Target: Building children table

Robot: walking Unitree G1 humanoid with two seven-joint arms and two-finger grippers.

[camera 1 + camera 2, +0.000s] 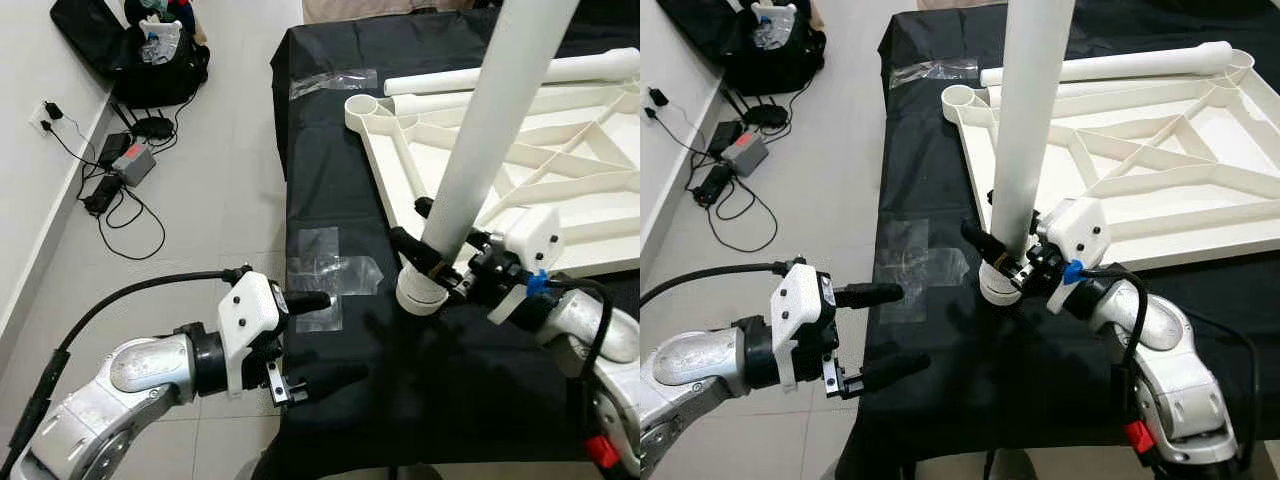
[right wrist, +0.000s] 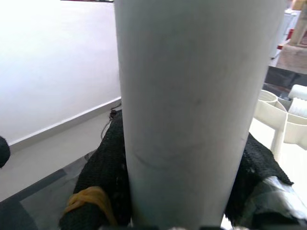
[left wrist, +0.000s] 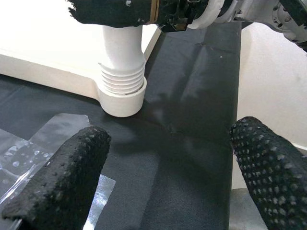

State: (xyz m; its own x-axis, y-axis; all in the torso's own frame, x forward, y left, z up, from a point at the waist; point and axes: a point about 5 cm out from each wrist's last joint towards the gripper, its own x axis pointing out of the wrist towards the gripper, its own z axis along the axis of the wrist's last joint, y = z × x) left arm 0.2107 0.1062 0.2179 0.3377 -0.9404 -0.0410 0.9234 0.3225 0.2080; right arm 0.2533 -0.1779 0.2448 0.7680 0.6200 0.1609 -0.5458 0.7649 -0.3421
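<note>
A white table leg stands nearly upright, its threaded lower end in the corner socket of the upturned white tabletop on the black-covered table. My right gripper is shut on the leg just above the socket; the leg sits between its black fingers. My left gripper hangs open at the table's left edge, pointing toward the socket, a short way from it. Another white leg lies at the far side of the tabletop.
Clear tape patches lie on the black cloth near my left gripper. On the tiled floor to the left are a black bag, a power adapter and cables by the wall.
</note>
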